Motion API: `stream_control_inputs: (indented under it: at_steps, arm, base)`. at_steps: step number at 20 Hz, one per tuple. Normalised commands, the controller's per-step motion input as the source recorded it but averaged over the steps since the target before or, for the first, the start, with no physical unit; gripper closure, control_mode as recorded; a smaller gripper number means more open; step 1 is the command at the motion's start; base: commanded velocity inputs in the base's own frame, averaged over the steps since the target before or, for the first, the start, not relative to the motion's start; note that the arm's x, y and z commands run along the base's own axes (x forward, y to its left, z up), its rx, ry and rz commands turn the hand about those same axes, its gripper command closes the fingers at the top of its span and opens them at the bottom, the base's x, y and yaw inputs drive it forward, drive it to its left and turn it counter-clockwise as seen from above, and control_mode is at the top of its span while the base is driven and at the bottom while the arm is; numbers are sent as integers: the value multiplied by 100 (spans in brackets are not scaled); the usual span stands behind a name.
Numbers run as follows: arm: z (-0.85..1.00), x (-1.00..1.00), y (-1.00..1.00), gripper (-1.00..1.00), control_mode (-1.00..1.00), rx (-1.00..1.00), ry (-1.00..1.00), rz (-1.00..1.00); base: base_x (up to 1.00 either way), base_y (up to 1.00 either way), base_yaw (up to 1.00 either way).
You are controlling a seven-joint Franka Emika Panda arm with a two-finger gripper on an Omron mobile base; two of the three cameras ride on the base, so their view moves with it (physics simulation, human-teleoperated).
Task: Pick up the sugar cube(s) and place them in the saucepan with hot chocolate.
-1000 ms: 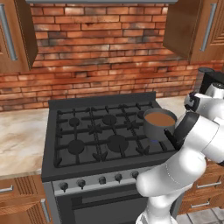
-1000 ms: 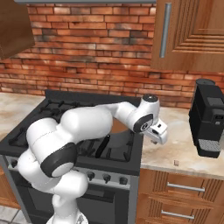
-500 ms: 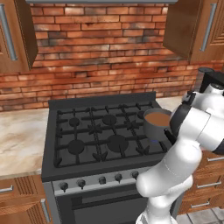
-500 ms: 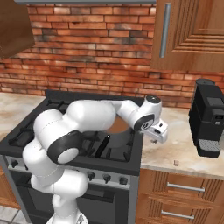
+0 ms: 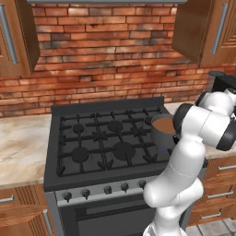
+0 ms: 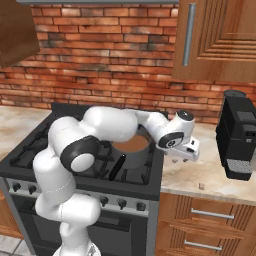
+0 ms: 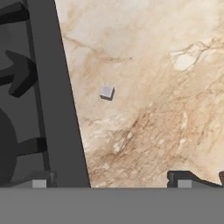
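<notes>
The saucepan [image 6: 134, 145], small, grey and filled with brown liquid, stands on the stove's right front burner, its black handle [image 6: 117, 166] pointing at the front edge. It also appears in the left base view, saucepan [image 5: 162, 128], partly behind my arm. Two tiny sugar cubes, one pale and one brownish, lie on the marble counter right of the stove. My gripper [image 6: 181, 154] hangs open above the counter between pan and brownish cube, holding nothing. In the hand view the pale sugar cube [image 7: 106, 92] sits on the marble ahead of the wide-apart gripper [image 7: 111, 183], close to the stove edge.
A tall black coffee machine [image 6: 240, 135] stands on the counter at the far right. The black stove [image 7: 57, 87] with its grates borders the counter on the left. Brick wall and wooden cabinets [image 6: 215, 40] rise behind and above.
The arm's elbow and forearm have swung round. The hand has stayed almost in place over the counter, and the jaws have stayed open.
</notes>
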Motion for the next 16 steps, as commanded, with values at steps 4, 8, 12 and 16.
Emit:
stream_control_inputs:
  at_steps: [4,8,12,16]
  arm:
    - [0,3,-2,-100,-100,0,1,8]
    - [0,9,0,-100,-100,0,0,9]
    - [0,0,-4,-100,-100,-5,0,18]
    - [-1,0,-7,-100,-100,-8,0,35]
  base:
    - [0,0,0]
    - [0,0,0]
    - [0,0,0]
    - [0,0,0]
